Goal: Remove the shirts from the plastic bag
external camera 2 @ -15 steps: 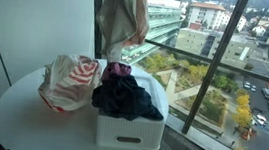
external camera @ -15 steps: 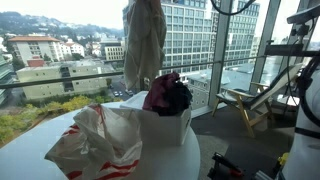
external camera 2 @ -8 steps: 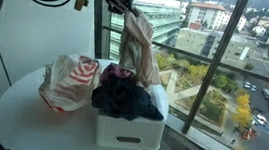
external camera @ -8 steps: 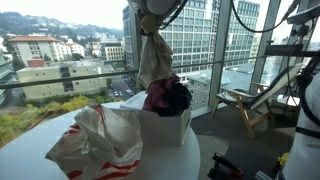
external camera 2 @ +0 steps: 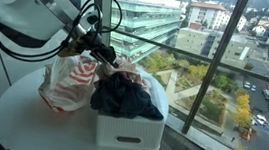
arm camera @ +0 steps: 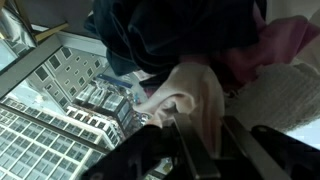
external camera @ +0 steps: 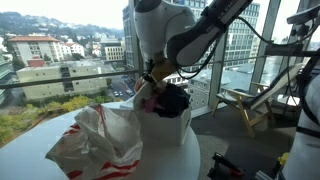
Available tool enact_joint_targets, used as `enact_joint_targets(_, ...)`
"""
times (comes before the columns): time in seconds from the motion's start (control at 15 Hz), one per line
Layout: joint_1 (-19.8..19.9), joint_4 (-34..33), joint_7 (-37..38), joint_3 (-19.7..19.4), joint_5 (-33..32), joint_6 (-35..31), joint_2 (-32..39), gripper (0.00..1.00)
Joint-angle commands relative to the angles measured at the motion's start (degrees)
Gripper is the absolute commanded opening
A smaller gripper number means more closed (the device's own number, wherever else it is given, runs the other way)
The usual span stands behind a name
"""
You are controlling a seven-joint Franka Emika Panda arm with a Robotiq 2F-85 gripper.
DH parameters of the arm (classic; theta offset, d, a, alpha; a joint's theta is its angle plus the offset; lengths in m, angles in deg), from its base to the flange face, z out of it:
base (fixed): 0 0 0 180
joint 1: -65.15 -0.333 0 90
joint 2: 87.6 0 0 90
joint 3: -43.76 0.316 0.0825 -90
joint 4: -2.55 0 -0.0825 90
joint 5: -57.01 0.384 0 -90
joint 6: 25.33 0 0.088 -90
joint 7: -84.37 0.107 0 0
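The pincer [arm camera: 203,128] is at the pale shirt [arm camera: 190,95], which is bunched between its fingers above the white bin [external camera 2: 128,132].

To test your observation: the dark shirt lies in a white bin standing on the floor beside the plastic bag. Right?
No: both exterior views show the white bin on the round table, not the floor. The dark shirt and plastic bag are as stated.

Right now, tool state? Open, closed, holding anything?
Tool: pale shirt lies between its fingers at the white bin; whether it is clamped or loose cannot be told.
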Motion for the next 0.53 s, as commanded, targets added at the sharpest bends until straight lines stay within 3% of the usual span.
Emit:
enact_joint_targets(0.0, 0.18, -0.62, -0.78, 2.92, -1.12, -0.49, -7.37, 0.58)
enact_joint_targets(0.13, -0.59, -3.03, -1.76, 5.08, 1.05, 2.74, -10.87, 0.73)
enact_joint_targets(0.27, -3.05, -5.67, -8.18, 5.84, 9.97, 6.03, -13.24, 0.88)
enact_joint_targets(0.33, -5.36, -6.73, -13.32, 5.18, 16.00, 7.50, -13.88, 0.95)
enact_joint_targets(0.4, -12.31, -7.43, -17.66, 0.39, 20.75, 9.41, -13.74, 1.00)
enact_joint_targets(0.47, -12.14, -8.27, -21.66, 2.26, 26.13, 11.73, -14.51, 1.00)
